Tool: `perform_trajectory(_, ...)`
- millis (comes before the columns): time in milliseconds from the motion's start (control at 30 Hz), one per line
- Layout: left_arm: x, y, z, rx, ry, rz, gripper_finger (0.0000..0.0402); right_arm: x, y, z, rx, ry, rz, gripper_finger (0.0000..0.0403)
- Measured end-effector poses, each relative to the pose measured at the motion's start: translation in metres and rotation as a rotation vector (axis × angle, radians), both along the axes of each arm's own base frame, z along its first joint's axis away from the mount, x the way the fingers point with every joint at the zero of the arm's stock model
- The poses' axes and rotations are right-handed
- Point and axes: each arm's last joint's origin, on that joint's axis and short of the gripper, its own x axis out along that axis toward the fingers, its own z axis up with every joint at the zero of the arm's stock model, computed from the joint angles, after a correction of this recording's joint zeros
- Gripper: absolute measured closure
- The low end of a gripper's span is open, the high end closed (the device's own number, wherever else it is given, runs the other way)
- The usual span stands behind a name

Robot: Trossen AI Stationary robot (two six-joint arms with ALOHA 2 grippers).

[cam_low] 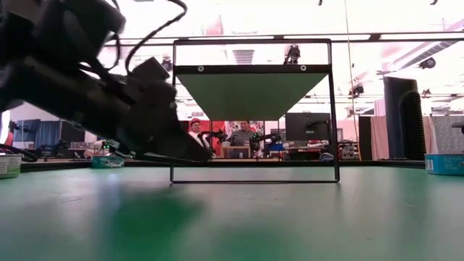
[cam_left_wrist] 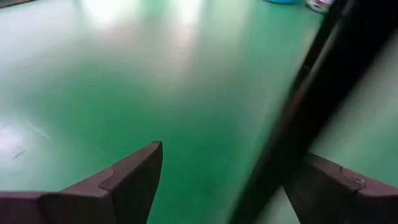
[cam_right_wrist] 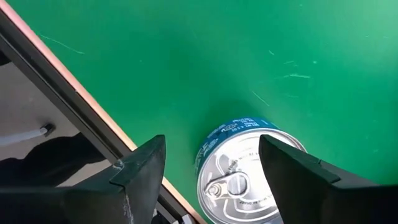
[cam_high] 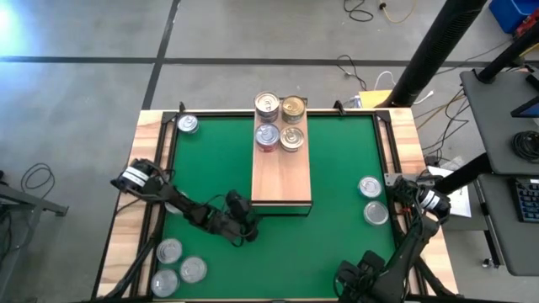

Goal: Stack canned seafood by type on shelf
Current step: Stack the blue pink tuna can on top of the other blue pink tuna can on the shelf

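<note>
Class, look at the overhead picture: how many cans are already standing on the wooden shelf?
4, in a two-by-two block at the shelf's far end: silver-topped can, gold-topped can, silver can and gold can. Cans stacked underneath could be hidden.

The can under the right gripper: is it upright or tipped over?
Upright. In the right wrist view the can rests on the green mat with its pull-tab lid facing up.
</note>
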Motion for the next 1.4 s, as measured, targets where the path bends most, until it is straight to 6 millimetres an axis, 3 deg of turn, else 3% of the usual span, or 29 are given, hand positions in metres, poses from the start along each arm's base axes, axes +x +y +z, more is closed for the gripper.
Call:
perform_trajectory(167, -0.009, -0.016, 0.002, 0.055, 0.045, -0.081, 0.0109, 0.0, 0.0, 0.0, -0.001, 0.0, -0.006, 0.0137)
perform_trajectory(333, -0.026, -0.019, 0.007, 0.081, 0.169, -0.101, 0.0109, 0.004, -0.005, 0.001, -0.011, 0.011, 0.039, 0.0134)
perform_trajectory(633, -0.051, -0.03, 0.041, -0.047, 0.248, -0.243, 0.0087, 0.021, -0.02, 0.004, -0.015, 0.009, 0.1, 0.0155)
perform_trajectory(800, -0.06, -0.041, 0.048, -0.113, 0.263, -0.356, 0.0056, 0.032, -0.029, 0.004, -0.022, 0.005, 0.092, 0.0148)
perform_trajectory(1067, -0.087, -0.076, 0.048, -0.239, 0.302, -0.534, 0.0047, 0.032, -0.028, 0.005, 0.069, 0.1, 0.067, 0.0123)
perform_trajectory(1267, -0.112, -0.109, 0.047, -0.268, 0.195, -0.587, 0.0055, 0.02, -0.019, 0.005, 0.105, 0.14, 0.028, 0.0122)
perform_trajectory(1400, -0.118, -0.121, 0.04, -0.243, 0.113, -0.577, 0.0056, 0.014, -0.014, 0.005, 0.113, 0.152, 0.043, 0.0131)
